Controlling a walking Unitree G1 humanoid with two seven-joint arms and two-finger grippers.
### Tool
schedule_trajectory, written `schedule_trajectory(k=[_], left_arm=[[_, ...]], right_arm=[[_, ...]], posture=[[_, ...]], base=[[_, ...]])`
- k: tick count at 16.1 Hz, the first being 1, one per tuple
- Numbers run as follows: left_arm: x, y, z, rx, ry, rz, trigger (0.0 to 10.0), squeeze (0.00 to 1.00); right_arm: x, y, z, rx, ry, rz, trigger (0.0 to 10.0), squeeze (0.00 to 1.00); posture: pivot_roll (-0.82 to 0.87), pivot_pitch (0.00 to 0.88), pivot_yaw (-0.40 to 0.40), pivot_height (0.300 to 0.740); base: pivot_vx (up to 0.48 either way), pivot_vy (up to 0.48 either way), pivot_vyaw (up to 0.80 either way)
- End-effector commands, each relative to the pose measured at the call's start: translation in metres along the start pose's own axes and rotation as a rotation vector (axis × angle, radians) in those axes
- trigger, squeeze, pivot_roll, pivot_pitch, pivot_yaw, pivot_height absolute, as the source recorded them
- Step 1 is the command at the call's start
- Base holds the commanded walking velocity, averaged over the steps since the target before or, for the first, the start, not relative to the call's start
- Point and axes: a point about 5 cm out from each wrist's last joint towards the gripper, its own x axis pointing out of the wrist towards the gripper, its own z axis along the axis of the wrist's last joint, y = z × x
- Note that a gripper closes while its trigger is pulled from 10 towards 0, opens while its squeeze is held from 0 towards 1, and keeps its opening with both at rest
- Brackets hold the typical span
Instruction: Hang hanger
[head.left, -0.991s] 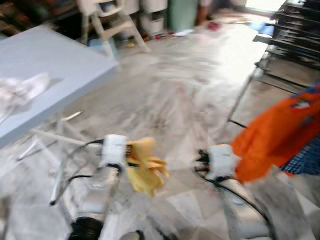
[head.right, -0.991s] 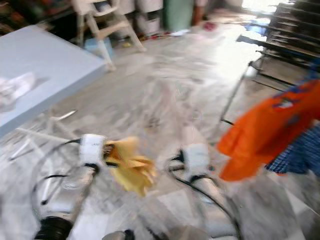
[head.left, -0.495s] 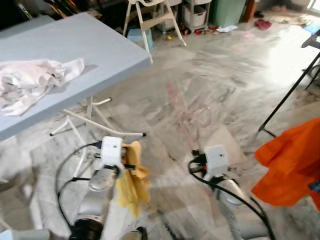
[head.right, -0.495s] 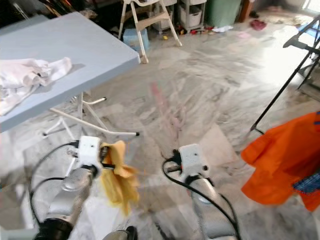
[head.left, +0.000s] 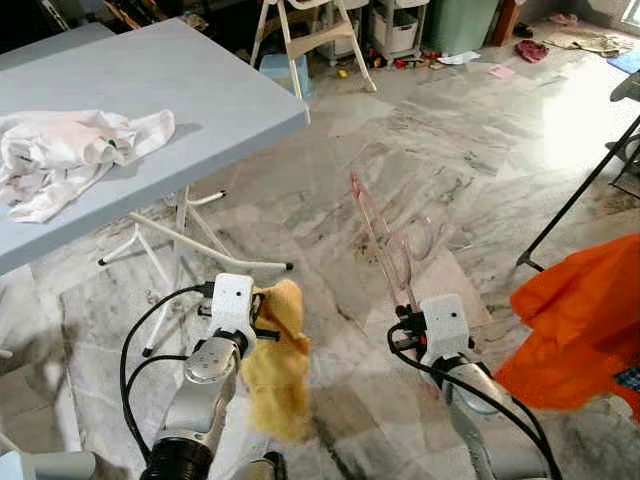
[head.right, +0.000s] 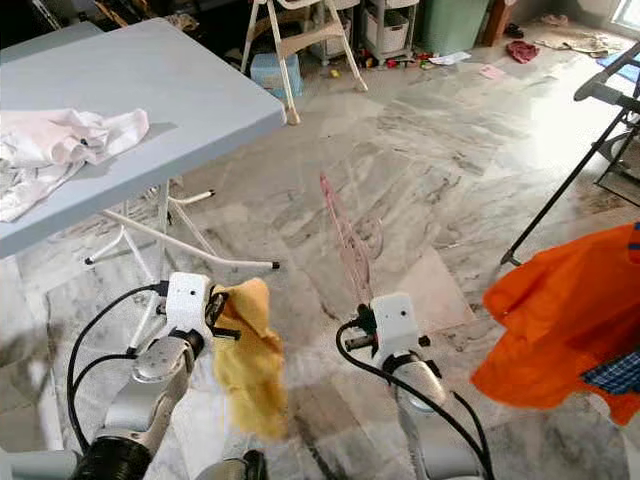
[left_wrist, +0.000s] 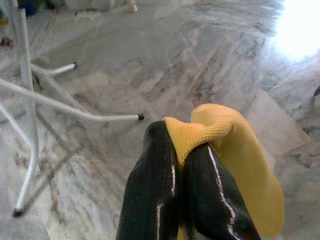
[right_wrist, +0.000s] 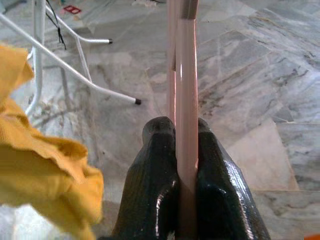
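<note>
A pale pink see-through hanger (head.left: 385, 245) stands up and away from my right gripper (right_wrist: 182, 131), whose black fingers (right_wrist: 214, 165) are shut on its bar low in front of me. A yellow cloth (head.left: 277, 370) hangs from my left gripper (left_wrist: 182, 145), which is shut on the cloth's top edge, to the left of the hanger. The same cloth (right_wrist: 42, 180) sits beside the hanger in the right wrist view. Both arms are held over the marble floor.
A grey folding table (head.left: 200, 95) with a white crumpled garment (head.left: 70, 155) stands at the left, its white legs (head.left: 190, 245) close to my left arm. An orange garment (head.left: 580, 320) hangs at the right by a black rack leg (head.left: 575, 195). A white chair and bins stand far back.
The camera has settled and the picture is sharper. The pink hanger now shows plainly above my right gripper. Both grippers keep their hold and have moved and turned a little.
</note>
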Motion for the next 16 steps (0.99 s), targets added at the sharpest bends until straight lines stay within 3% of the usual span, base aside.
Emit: schedule_trajectory(k=[1,2,3,6,12,16], left_arm=[[0.005,0.011,0.017,0.059,-0.070,-0.002,10.0,0.00],[0.008,0.022,0.024,0.054,-0.083,0.015,10.0,0.00],[0.014,0.042,0.036,0.049,-0.104,0.068,10.0,0.00],[0.017,0.055,0.045,0.025,-0.103,0.078,10.0,0.00],[0.015,0.032,0.028,-0.009,-0.065,-0.009,10.0,0.00],[0.017,0.034,0.031,-0.007,-0.063,-0.021,10.0,0.00]], right_arm=[[-0.001,-0.001,0.000,-0.044,0.004,0.025,10.0,0.00],[-0.001,-0.008,-0.002,-0.063,0.015,0.024,10.0,0.00],[-0.001,-0.025,-0.001,-0.067,0.020,-0.013,10.0,0.00],[0.000,-0.039,0.002,-0.061,0.020,-0.053,10.0,0.00],[-0.001,-0.022,-0.007,-0.005,0.044,-0.047,10.0,0.00],[-0.003,-0.022,-0.008,0.001,0.044,-0.056,10.0,0.00]], posture=[[-0.07,0.137,0.034,0.740],[-0.07,0.142,0.029,0.740],[-0.07,0.143,0.027,0.740],[-0.06,0.149,0.029,0.740],[-0.07,0.159,0.045,0.740],[-0.08,0.166,0.057,0.740]], base=[[0.000,0.000,0.00],[0.000,0.000,0.00],[0.000,0.000,0.00],[0.000,0.000,0.00],[0.000,0.000,-0.66],[0.000,0.321,-0.79]])
